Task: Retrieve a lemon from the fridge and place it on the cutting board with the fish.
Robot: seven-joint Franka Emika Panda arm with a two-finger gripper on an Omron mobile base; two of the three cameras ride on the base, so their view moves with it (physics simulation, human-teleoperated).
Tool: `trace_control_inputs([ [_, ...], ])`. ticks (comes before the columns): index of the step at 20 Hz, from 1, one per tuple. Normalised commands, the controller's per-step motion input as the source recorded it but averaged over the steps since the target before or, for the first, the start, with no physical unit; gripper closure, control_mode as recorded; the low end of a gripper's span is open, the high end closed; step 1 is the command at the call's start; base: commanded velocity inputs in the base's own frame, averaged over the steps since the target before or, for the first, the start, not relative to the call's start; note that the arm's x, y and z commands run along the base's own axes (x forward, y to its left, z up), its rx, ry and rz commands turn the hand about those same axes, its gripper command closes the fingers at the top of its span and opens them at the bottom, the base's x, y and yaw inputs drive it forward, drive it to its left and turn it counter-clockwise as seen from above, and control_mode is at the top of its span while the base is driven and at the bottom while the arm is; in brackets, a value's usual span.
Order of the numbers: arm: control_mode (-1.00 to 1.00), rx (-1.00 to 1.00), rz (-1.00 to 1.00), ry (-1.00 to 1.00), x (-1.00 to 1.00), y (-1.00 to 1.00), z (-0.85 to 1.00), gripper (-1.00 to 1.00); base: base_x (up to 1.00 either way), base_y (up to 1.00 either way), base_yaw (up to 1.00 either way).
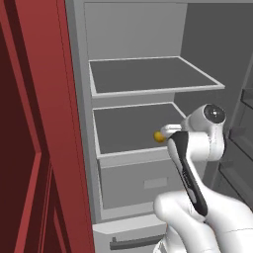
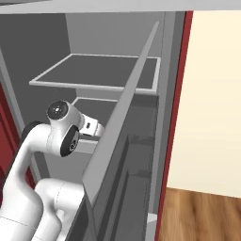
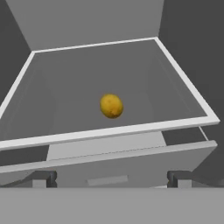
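Fridge (image 1: 74, 99) open; lemon (image 3: 111, 106) lies on the lower shelf (image 3: 131, 130); gripper (image 3: 111, 179), jaws wide and empty, faces it to grasp

Both base cams sit behind the arm, left and right, looking forward into the open light-grey fridge (image 1: 138, 29) and sharing its grey lower shelf (image 1: 129, 129). The hand cam looks down close at that shelf (image 3: 78, 78).
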Motion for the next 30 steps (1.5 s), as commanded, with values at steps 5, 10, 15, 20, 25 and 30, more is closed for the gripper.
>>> trace_control_inputs([
  [5,-1.0,0.0,0.0,0.0,0.11,0.0,-0.27,-1.0,0.0,0.0,0.0],
  [10,-1.0,-0.02,0.0,0.0,0.34,0.0,-0.05,-1.0,0.0,0.0,0.0],
  [15,-1.0,-0.01,0.0,0.03,0.38,0.0,-0.01,-1.0,0.0,0.0,0.0],
  [20,-1.0,0.0,0.0,0.17,0.21,0.0,0.0,-1.0,0.0,0.0,0.0],
  [25,-1.0,0.0,0.0,0.24,0.18,0.0,0.0,-1.0,0.0,0.0,0.0],
  [30,-1.0,0.0,0.0,0.03,0.1,0.0,-0.04,-1.0,0.0,0.0,0.0],
])
